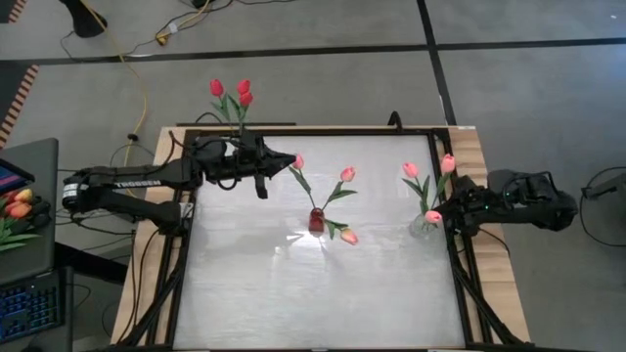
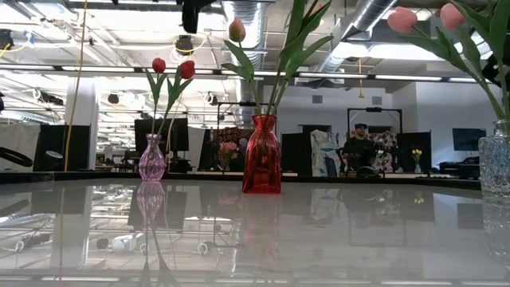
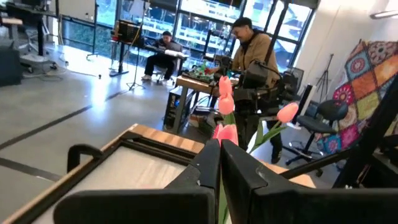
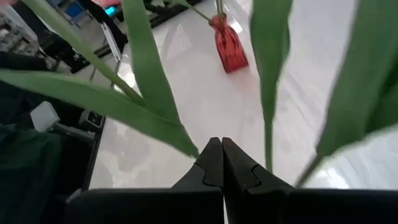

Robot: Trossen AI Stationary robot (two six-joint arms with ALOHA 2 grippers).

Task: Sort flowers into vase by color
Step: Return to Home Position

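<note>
standing tulips (image 2: pixel 186 69), stems near upright in vases (image 2: pixel 261 155)

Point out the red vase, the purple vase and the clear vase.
red vase (image 2: pixel 261 155), low view, middle of its body.
purple vase (image 2: pixel 151 163), low view, its round belly.
clear vase (image 2: pixel 496 163), low view, its glass wall.

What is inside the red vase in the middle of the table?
Three pink tulips stand in the red vase, and their green stems enter its neck. The coloured glass hides the stem ends, so it cannot be seen whether the vase holds water.
</note>
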